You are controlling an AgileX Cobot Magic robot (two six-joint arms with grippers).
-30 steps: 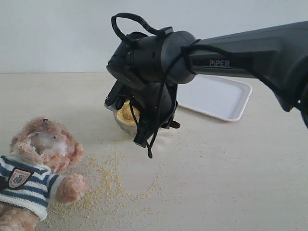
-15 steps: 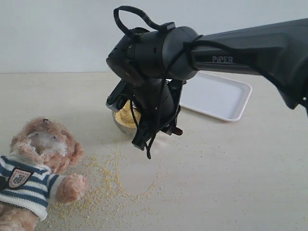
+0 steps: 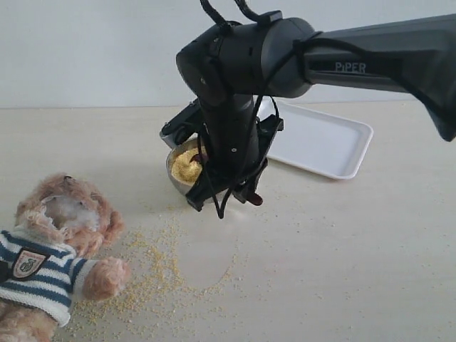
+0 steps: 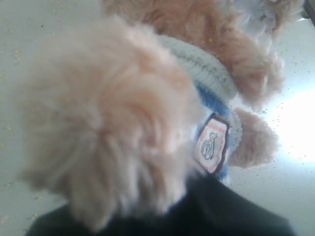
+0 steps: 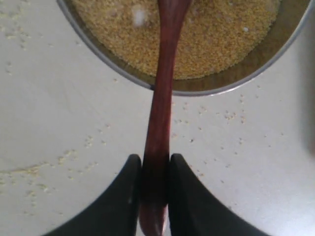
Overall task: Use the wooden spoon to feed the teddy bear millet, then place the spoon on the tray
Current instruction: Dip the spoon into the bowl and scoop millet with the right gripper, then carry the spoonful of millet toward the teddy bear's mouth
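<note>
Right gripper (image 5: pixel 154 162) clamps the dark reddish wooden spoon (image 5: pixel 161 98), seemingly scooping yellow millet (image 5: pixel 216 39); next, carry it level to the fuzzy teddy bear (image 3: pixel 64 224).

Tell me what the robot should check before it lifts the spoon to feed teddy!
1. Right hand pinching the wooden spoon by its handle: ok.
2. Spoon reaching over the steel bowl of millet: ok.
3. Millet on the spoon: cannot tell, its scoop end is cut off from view.
4. Teddy bear lying with its face in view: ok.
5. Table free of spills: not ok, loose grains lie scattered beside the bear.
6. Tray bare where it shows: ok.
</note>
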